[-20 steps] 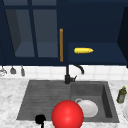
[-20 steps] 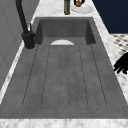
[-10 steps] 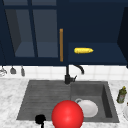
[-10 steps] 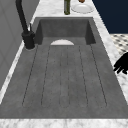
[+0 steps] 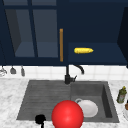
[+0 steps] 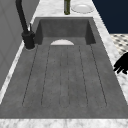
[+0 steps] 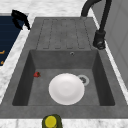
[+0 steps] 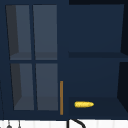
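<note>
**Q:** How is the left hand [image 5: 40, 119] positioned, and in what state is it found?

**A:** The black left hand is seen in the air at the front left corner of the sink, above the front rim of the grey ribbed draining board [image 5: 42, 100]. In the left side view [image 6: 122, 64] its fingers are spread and relaxed, hanging downward. Nothing is enclosed by them, and no contact with the board or the white marbled surface [image 5: 10, 100] can be made out.

**Q:** What is located around it?

**A:** A glossy red sphere [image 5: 67, 114] is shown just beside the hand in the front view; its depth cannot be told. A round white plate [image 7: 66, 88] lies flat on the floor of the basin, well apart from the hand. A yellow corn cob [image 5: 83, 50] lies on the open dark-blue cabinet shelf [image 5: 105, 56] above the black curved faucet [image 5: 67, 75].

**Q:** How much is judged done?

**A:** No grasp is judged to have been made by the left hand: the hand is empty, the draining board is bare, and the plate and the corn cob are untouched.
</note>
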Motion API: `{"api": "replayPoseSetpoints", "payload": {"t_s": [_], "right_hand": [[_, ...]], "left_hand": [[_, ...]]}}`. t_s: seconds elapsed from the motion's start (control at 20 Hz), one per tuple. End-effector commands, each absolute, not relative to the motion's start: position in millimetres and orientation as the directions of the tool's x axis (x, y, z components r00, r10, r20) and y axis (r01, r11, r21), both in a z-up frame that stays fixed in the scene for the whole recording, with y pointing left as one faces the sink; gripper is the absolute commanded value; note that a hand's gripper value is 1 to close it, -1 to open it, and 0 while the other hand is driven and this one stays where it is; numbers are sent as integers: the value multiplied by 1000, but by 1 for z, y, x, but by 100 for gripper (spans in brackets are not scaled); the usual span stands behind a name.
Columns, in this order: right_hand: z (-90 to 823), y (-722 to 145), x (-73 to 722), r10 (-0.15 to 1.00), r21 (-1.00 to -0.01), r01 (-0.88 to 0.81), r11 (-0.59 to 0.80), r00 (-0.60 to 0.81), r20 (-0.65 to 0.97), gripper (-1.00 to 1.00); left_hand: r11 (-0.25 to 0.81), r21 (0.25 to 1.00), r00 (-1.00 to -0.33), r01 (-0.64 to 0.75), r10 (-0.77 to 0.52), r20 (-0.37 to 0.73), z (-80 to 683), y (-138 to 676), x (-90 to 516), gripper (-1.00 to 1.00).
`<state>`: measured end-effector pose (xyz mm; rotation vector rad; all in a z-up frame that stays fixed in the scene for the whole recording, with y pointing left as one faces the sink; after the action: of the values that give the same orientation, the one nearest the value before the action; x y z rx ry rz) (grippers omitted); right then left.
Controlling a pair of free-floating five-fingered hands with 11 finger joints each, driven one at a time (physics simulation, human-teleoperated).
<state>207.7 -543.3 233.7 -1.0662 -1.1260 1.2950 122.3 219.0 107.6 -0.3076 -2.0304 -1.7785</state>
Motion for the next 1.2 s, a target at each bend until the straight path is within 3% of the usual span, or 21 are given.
{"api": "replayPoseSetpoints", "payload": {"t_s": [0.0, 0.7, 1.15], "right_hand": [[241, -525, 183, 999, -992, -127, 11, -35, 16, 100], [251, -424, 139, 999, -989, -146, -24, -32, -20, 100], [260, -360, 169, 997, -995, -75, -73, -29, -71, 100]], "left_hand": [[156, 888, -887, 432, -108, 450, 108, 219, 122, 0], [156, 888, -887, 432, -108, 450, 108, 219, 122, 0], [156, 888, -887, 432, -108, 450, 108, 219, 122, 0]]}}
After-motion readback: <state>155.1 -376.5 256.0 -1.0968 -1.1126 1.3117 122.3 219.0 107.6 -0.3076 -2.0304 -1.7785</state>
